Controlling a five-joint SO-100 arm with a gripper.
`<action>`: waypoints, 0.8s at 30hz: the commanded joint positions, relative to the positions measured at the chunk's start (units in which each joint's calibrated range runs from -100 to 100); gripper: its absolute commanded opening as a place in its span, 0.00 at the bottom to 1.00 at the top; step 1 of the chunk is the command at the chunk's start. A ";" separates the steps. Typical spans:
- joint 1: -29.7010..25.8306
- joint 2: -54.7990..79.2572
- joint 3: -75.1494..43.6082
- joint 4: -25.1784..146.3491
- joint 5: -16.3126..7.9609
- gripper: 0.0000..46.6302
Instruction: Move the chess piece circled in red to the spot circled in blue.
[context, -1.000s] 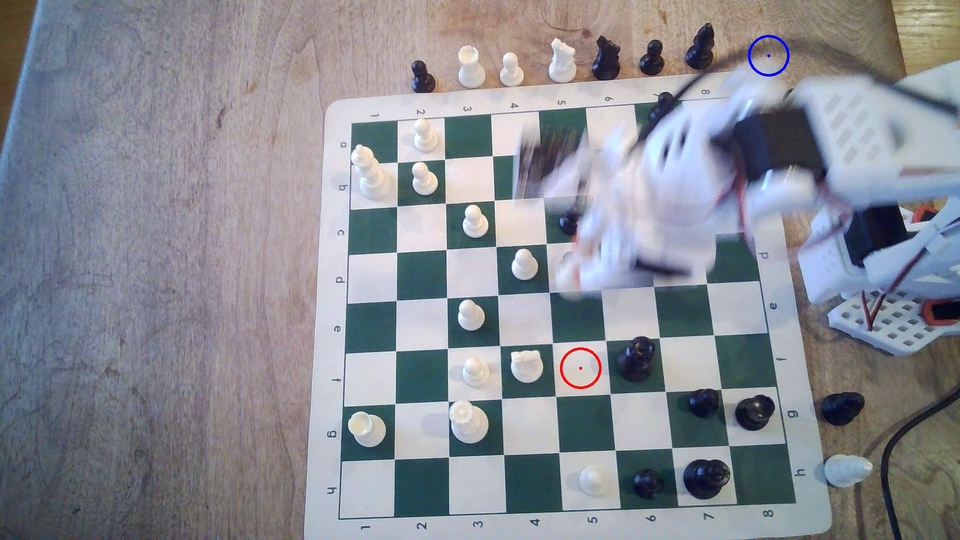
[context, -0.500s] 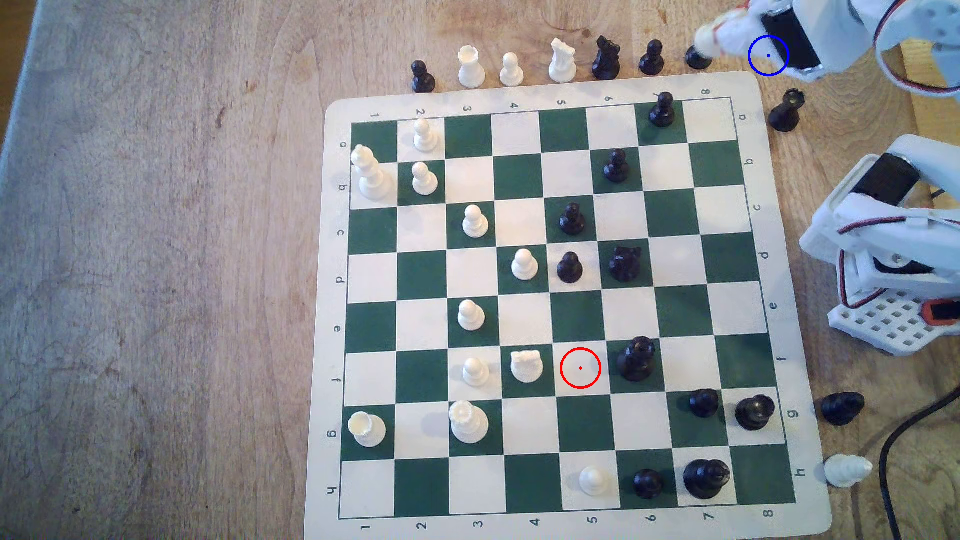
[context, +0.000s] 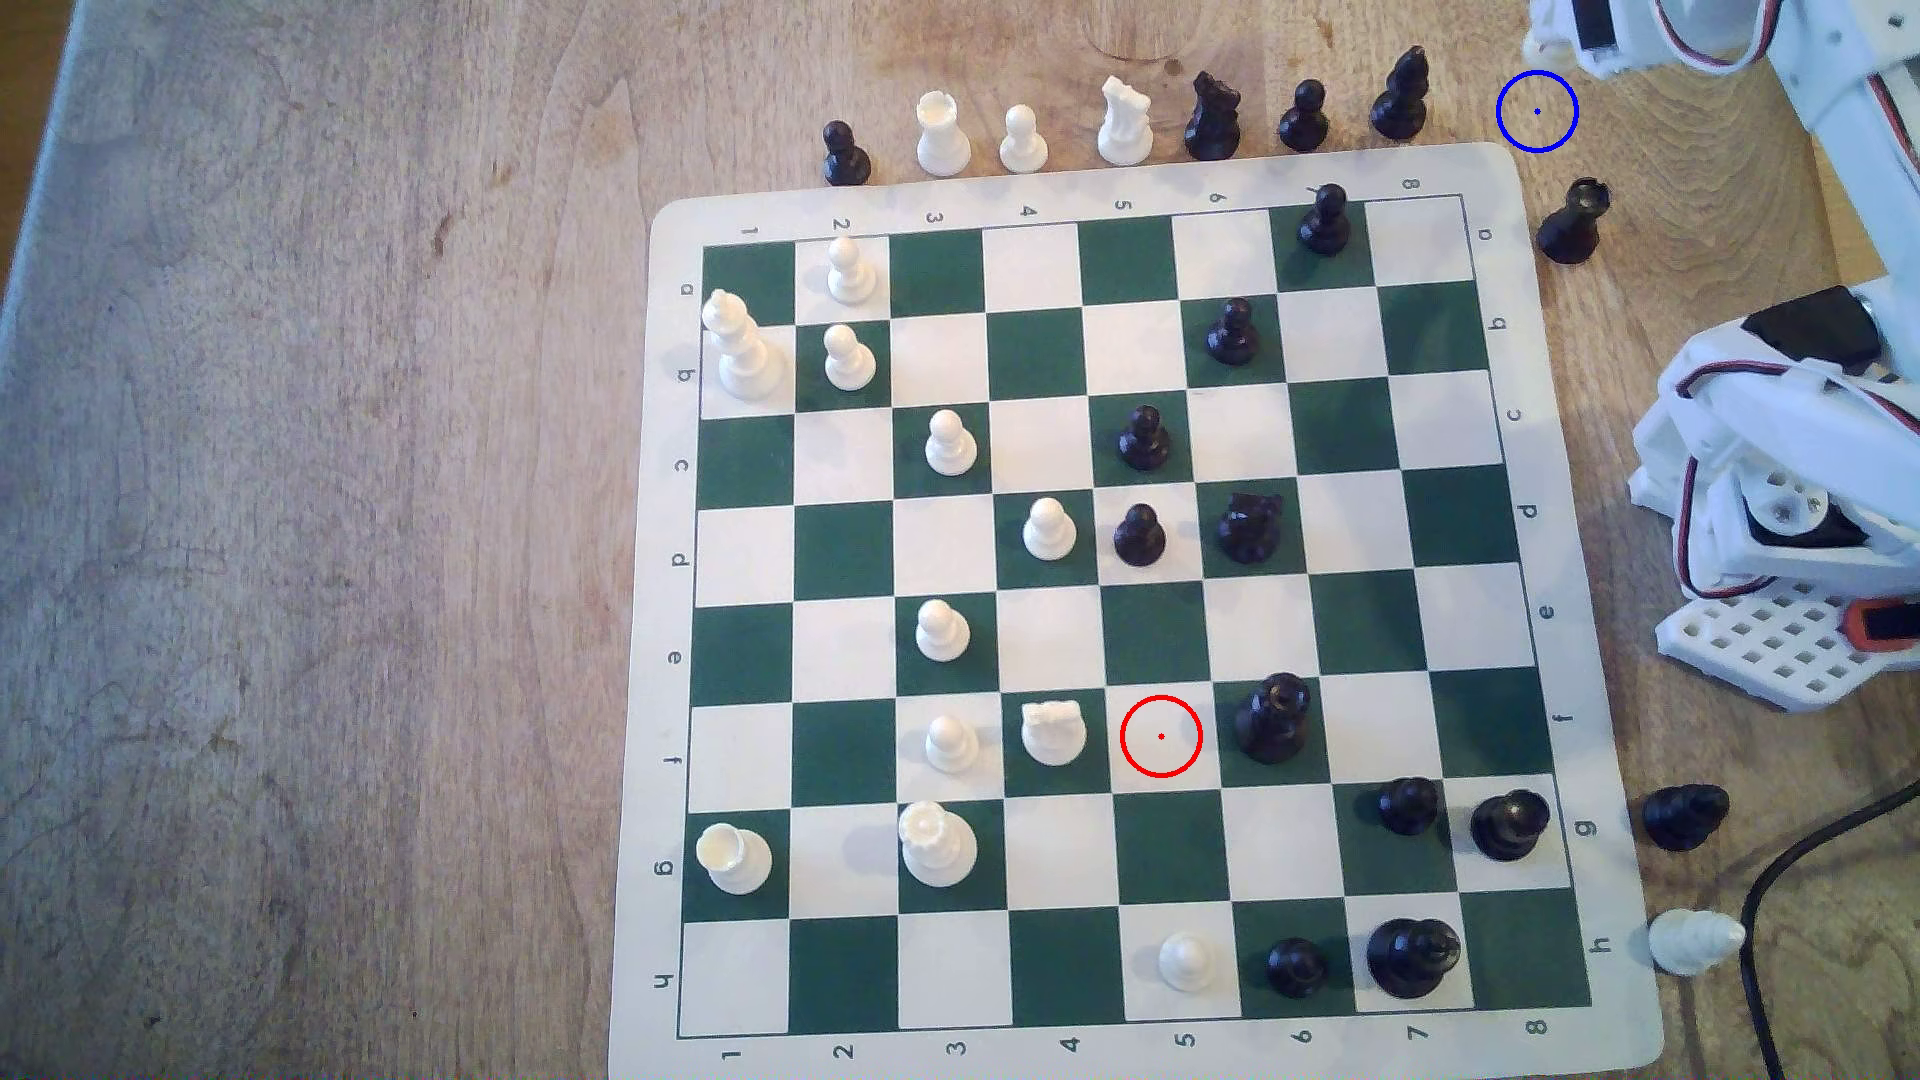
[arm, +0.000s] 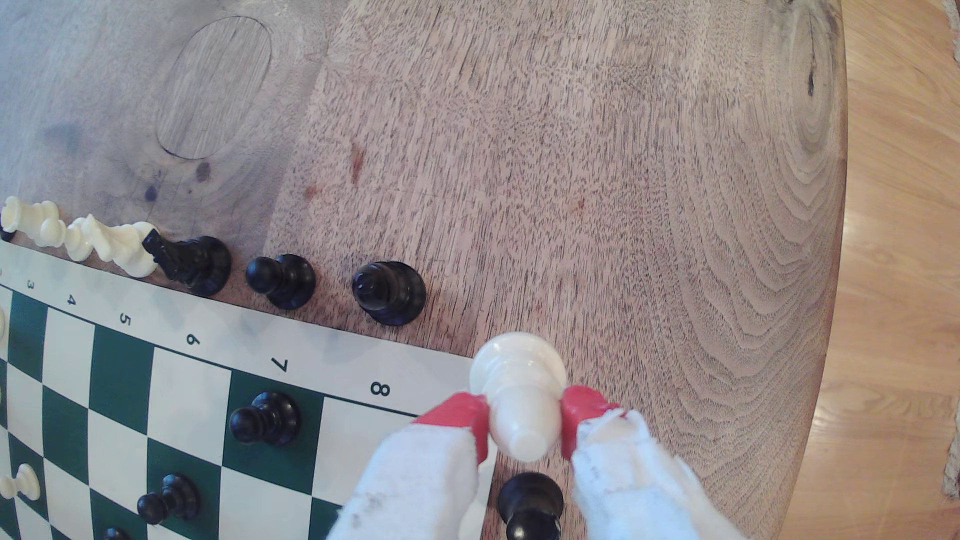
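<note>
- Your jaws are clamped on the small white plastic bishop-like piece (arm: 522, 397): the two red-tipped white gripper (arm: 524, 423) pads (arm: 460, 415) pinch its slim body, its round base pointing away from the wrist camera and its tip towards it.
- The piece hangs above bare brown wood-grain counter (arm: 571, 156), just past the corner of the green-and-white chess mat (arm: 332, 348) by the printed 8.
- In the exterior view the gripper (context: 1548, 42) sits at the top edge, just above and to the right of the thin blue ring with its blue dot (context: 1537, 111); that ring has no piece inside it.
- So, as I read it, you're near the target but not over it. Bring the base over the blue dot before you lower.
- Watch your neighbours: the black bishop-like piece (context: 1400, 93) at the end of the captured row stands to the exterior view's left of the ring, and a black rook-like piece (context: 1572, 220) stands below it. Come in between them.
- Lower straight and slowly until the base seats flat, then part the jaws gently so the slim piece doesn't tip.
- Lift straight up afterwards.
</note>
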 joint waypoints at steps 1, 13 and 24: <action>1.67 3.31 -1.52 -2.67 0.83 0.01; 3.16 9.76 5.28 -12.49 1.81 0.01; 2.77 16.55 8.18 -19.29 2.39 0.01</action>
